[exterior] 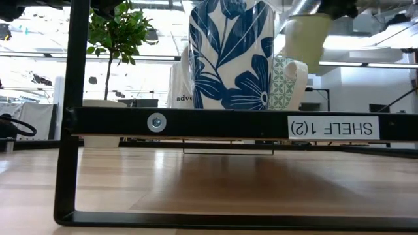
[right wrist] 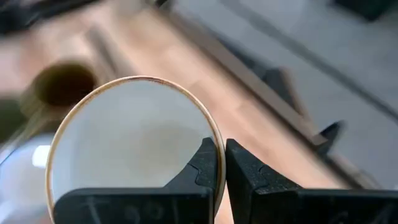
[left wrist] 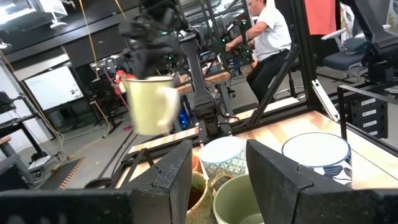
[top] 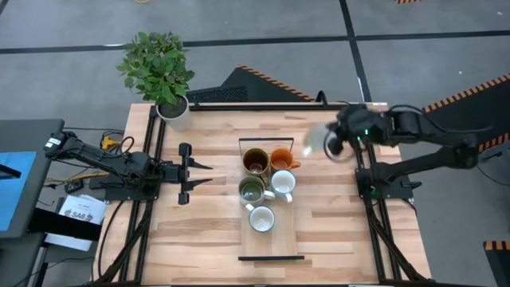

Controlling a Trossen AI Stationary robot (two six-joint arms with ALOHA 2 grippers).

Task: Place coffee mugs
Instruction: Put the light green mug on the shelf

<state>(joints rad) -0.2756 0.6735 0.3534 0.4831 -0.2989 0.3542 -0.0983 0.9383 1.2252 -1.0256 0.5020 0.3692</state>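
The right arm reaches in over the bench's far right side, its claw (top: pixel 333 143) raised and clamped. The left arm is held up at the left edge, its claw (top: pixel 209 174) spread.

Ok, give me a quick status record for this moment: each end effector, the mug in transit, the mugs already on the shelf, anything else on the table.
right end effector: shut on the rim of the pale mug, above the table's far right area
pale mug: lifted, off the table, right of the shelf
left end effector: open, waiting at the table's left, pointing toward the shelf
mugs on shelf: five, clustered: dark brown mug, orange mug, olive green mug, two white mugs
shelf: near edge bare
other: plant pot at far left corner
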